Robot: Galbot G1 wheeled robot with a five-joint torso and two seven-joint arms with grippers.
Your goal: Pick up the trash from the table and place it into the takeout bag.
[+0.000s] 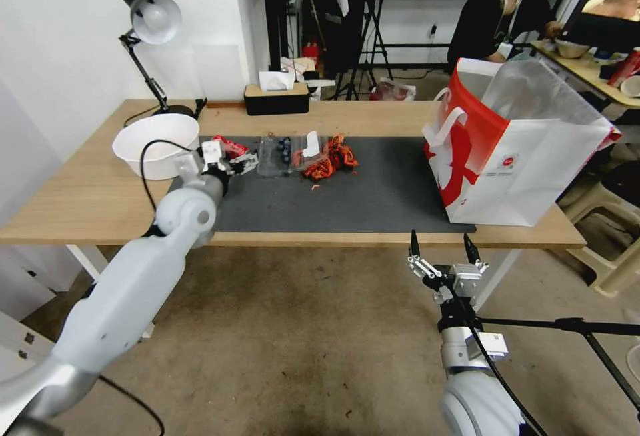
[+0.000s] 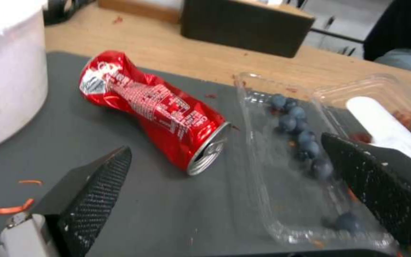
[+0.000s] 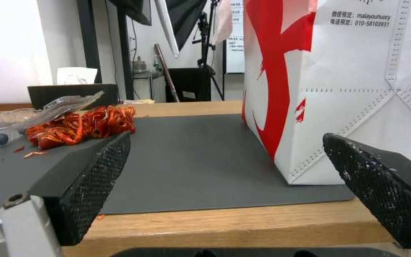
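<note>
Left hand [image 2: 224, 160], fingers apart, hovers over the mat [image 1: 373, 196] near the red can [image 2: 155, 109]. Right hand [image 1: 445, 249], also apart, waits above the near tabletop [image 1: 73, 209] edge.

The left gripper [image 1: 230, 159] partly hides the crushed red can [image 1: 229, 146]. The takeout bag [image 3: 358, 89] is cut off above and right in the right wrist view.

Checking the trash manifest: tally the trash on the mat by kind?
Crushed red can: 1
Clear plastic clamshell with blueberries: 1
Orange-red shredded pile: 1
Total: 3, plus small orange scraps uncounted.
</note>
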